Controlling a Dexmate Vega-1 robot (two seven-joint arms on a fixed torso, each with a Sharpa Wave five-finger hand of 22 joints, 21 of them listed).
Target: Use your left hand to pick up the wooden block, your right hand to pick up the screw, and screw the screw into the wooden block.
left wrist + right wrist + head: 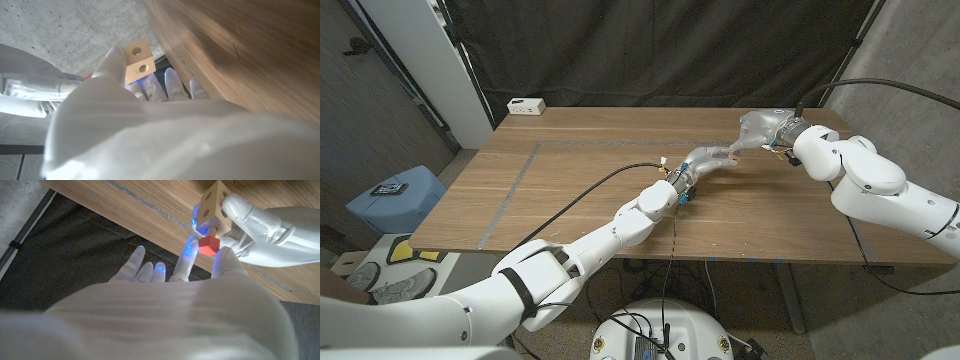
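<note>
A pale wooden block (139, 61) with round holes in its faces is gripped by my left hand (705, 160) above the table's middle right. The block (215, 205) sits between the fingers of the left hand (270, 230). A screw with a red head (209, 245) points its shaft into a hole in the block's face. My right hand (763, 128) pinches that red head between its fingertips (187, 255), the other fingers spread. In the head view the two hands meet fingertip to fingertip, and the block and screw are too small to make out there.
The wooden table (570, 200) carries grey tape lines (520, 180) on its left half and a small white box (526, 104) at its back left corner. A blue stool (395, 195) stands on the floor to the left. A black curtain hangs behind.
</note>
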